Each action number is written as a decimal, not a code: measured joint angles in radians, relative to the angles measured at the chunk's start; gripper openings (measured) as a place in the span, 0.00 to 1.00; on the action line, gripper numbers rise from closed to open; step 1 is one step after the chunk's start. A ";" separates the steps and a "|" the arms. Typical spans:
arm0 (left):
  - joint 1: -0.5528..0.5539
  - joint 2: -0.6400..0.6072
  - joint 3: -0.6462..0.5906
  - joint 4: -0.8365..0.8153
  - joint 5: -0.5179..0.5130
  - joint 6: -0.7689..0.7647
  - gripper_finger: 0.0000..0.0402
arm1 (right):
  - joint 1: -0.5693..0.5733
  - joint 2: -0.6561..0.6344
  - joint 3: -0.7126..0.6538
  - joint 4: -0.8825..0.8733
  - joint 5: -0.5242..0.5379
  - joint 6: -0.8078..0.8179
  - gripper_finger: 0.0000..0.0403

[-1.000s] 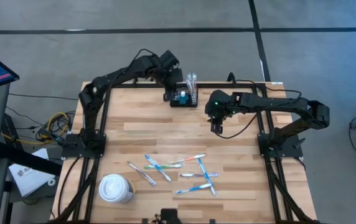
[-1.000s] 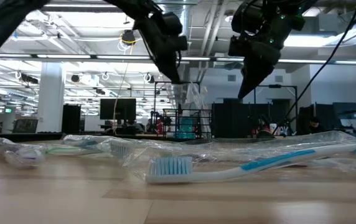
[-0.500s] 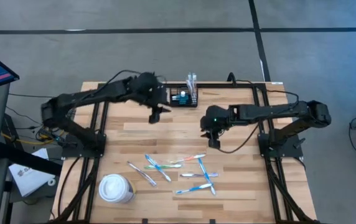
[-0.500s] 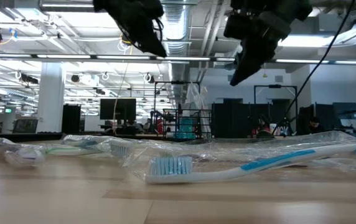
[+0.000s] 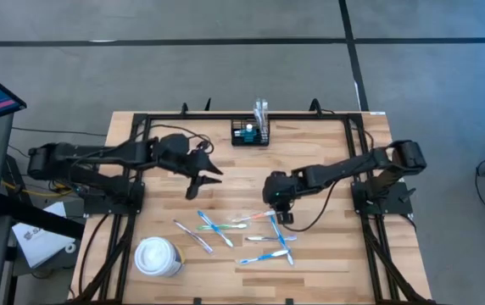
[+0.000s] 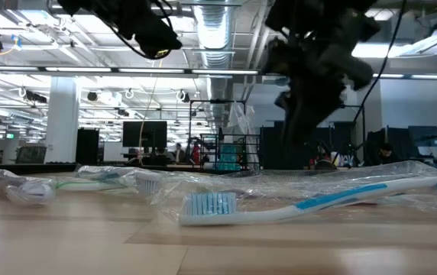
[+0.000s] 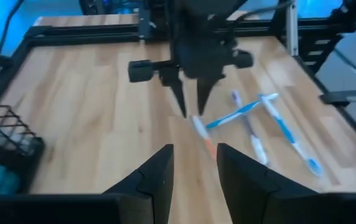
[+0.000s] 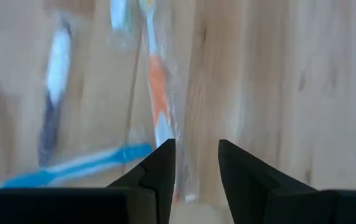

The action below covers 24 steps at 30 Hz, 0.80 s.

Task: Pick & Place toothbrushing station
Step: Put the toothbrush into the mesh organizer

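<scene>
Two grippers in your view, both with jaws spread and holding nothing. Your right gripper (image 5: pixel 281 217) hangs low over the orange-handled wrapped toothbrush (image 8: pixel 158 93), which lies just ahead of its jaws. Your left gripper (image 5: pixel 201 181) hovers above bare wooden table (image 5: pixel 327 254). Small black wire-mesh toothbrushing station (image 5: pixel 250 134) stands well beyond both jaws, at the far edge.

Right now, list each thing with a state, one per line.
Toothbrushing station: upright at the table's far edge, untouched.
White lidded cup: lid on, standing.
Wrapped toothbrushes: lying scattered.
Left end effector: open, empty.
Right end effector: open, above the toothbrushes.
</scene>
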<state>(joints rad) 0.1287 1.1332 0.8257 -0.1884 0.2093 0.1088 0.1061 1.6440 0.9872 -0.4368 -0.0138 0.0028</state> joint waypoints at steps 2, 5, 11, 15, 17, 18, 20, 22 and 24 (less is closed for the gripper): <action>-0.023 -0.015 -0.033 0.036 0.000 -0.015 0.29 | 0.011 0.029 -0.002 0.009 0.013 0.019 0.28; -0.052 -0.030 -0.077 0.082 0.001 -0.039 0.29 | 0.013 0.073 0.001 0.033 0.011 0.032 0.28; -0.073 -0.035 -0.140 0.126 0.000 -0.040 0.29 | 0.033 0.147 0.048 0.029 0.006 0.035 0.28; -0.073 -0.035 -0.156 0.139 -0.040 -0.040 0.29 | 0.046 0.177 0.081 0.031 0.000 0.027 0.28; -0.073 -0.035 -0.157 0.140 -0.053 -0.040 0.29 | 0.050 0.179 0.086 0.021 -0.002 0.026 0.28; -0.072 -0.035 -0.157 0.145 -0.056 -0.040 0.29 | 0.051 0.179 0.090 0.028 -0.002 0.026 0.28; -0.072 -0.035 -0.157 0.150 -0.061 -0.040 0.29 | 0.054 0.176 0.093 0.030 -0.004 0.024 0.28; -0.072 -0.035 -0.157 0.154 -0.061 -0.040 0.29 | 0.057 0.177 0.092 0.028 -0.005 0.024 0.28; -0.072 -0.035 -0.157 0.154 -0.061 -0.040 0.29 | 0.057 0.177 0.092 0.031 -0.005 0.024 0.28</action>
<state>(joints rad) 0.0563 1.0981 0.6689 -0.0348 0.1486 0.0692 0.1635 1.8210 1.0790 -0.4061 -0.0185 0.0269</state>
